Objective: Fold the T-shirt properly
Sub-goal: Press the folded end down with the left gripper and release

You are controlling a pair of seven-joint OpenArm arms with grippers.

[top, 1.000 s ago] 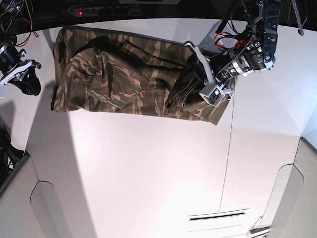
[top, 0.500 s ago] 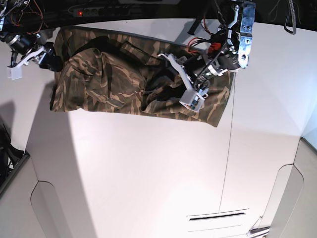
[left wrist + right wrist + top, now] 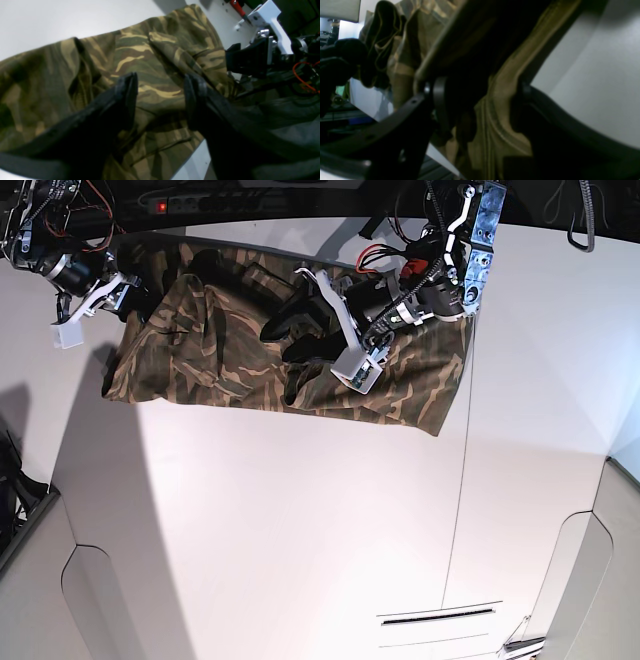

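Observation:
The camouflage T-shirt [image 3: 230,360] lies crumpled across the far side of the white table [image 3: 300,520]. My left gripper [image 3: 290,335] hovers over the shirt's middle. In the left wrist view that gripper [image 3: 160,95] is open, its dark fingers [image 3: 127,87] spread above the fabric [image 3: 150,62] with nothing pinched. My right gripper [image 3: 115,298] sits at the shirt's far left corner. The right wrist view shows this gripper [image 3: 482,100] open, jaws wide apart, with a folded hem of the shirt [image 3: 495,120] lying between them.
A black power strip [image 3: 200,202] with a red light runs along the table's far edge. Cables hang by both arms. A seam [image 3: 462,500] crosses the table on the right. A dark gap borders the table's left side [image 3: 15,510].
My left gripper drew the held fabric left to the shirt's middle, then opened and let go. My right gripper opened and moved in from the left to the shirt's far left corner.

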